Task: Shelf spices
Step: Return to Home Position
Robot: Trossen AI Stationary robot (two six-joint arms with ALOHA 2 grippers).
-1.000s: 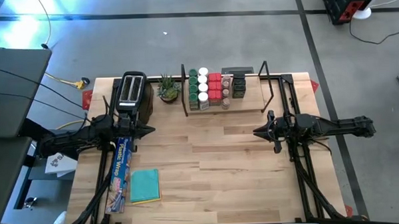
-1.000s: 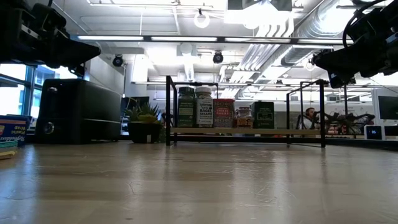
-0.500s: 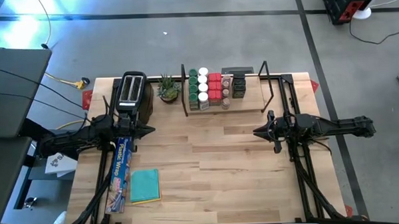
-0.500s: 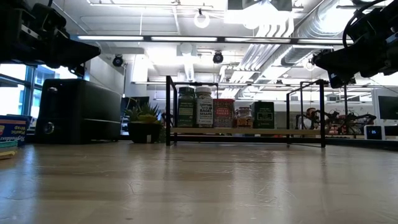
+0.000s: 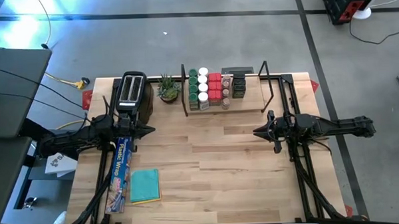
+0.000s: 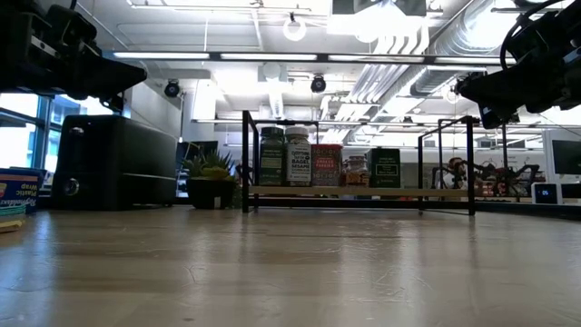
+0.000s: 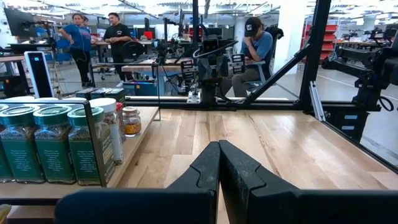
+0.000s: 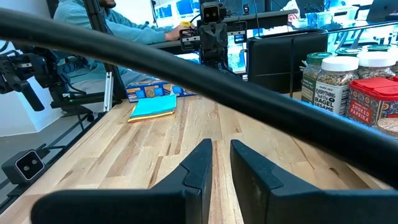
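The spices [image 5: 212, 88], among them green-lidded and white-lidded jars, red tins and dark tins, stand bottoms down in rows on the left part of the shelf [image 5: 249, 103]. This light-wood plank with black frame ends stands at the table's far edge. In the low view the spices [image 6: 300, 156] stand upright on the shelf [image 6: 408, 192]. My left gripper [image 5: 152, 129] hovers level over the table's left side, shut and holding nothing. My right gripper [image 5: 255, 131] hovers level over the right side. In the right wrist view my right gripper [image 8: 221, 146] has a narrow gap between its fingertips and nothing in it.
A black toaster [image 5: 132, 91] and a small potted plant [image 5: 167, 90] stand left of the shelf. A plastic-wrap box [image 5: 122, 171] and a teal pad [image 5: 145, 185] lie near the left front. Bare wood [image 5: 214, 158] lies between the arms. People sit and stand beyond the table.
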